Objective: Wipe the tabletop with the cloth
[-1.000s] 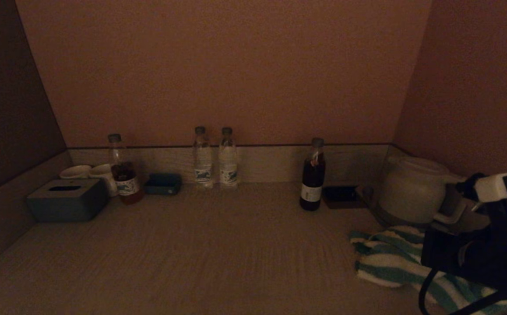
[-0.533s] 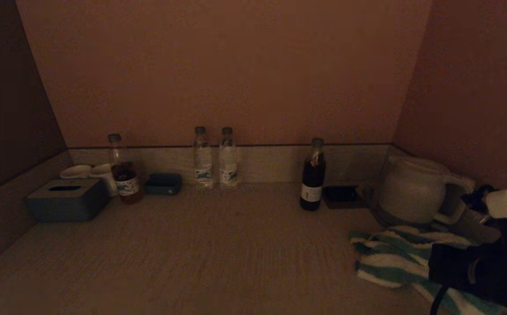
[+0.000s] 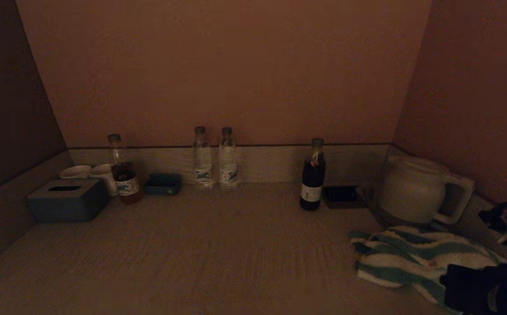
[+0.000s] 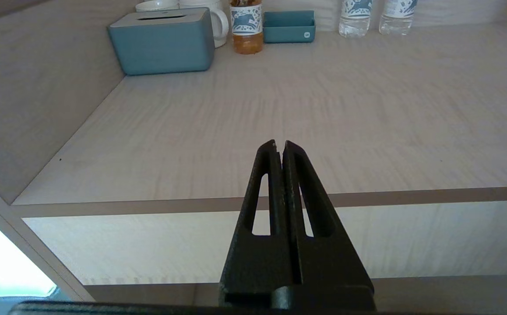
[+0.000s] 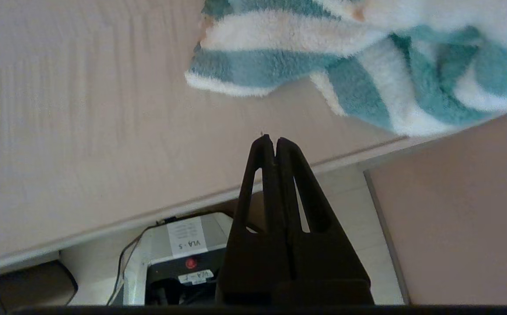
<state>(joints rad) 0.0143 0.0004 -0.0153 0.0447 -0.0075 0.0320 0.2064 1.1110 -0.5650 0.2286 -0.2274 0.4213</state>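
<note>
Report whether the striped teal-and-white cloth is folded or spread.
Bunched: the striped teal-and-white cloth lies rumpled in overlapping folds on the wooden tabletop.

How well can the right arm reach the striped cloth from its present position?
Probably yes. The right gripper hangs shut over the tabletop's front edge, apart from the striped cloth, and nothing stands between them. It must open before it can grasp. The left gripper is parked, shut, far off.

Head camera overlooks the tabletop (image 3: 218, 245); both wrist cameras view it from its front edge.
</note>
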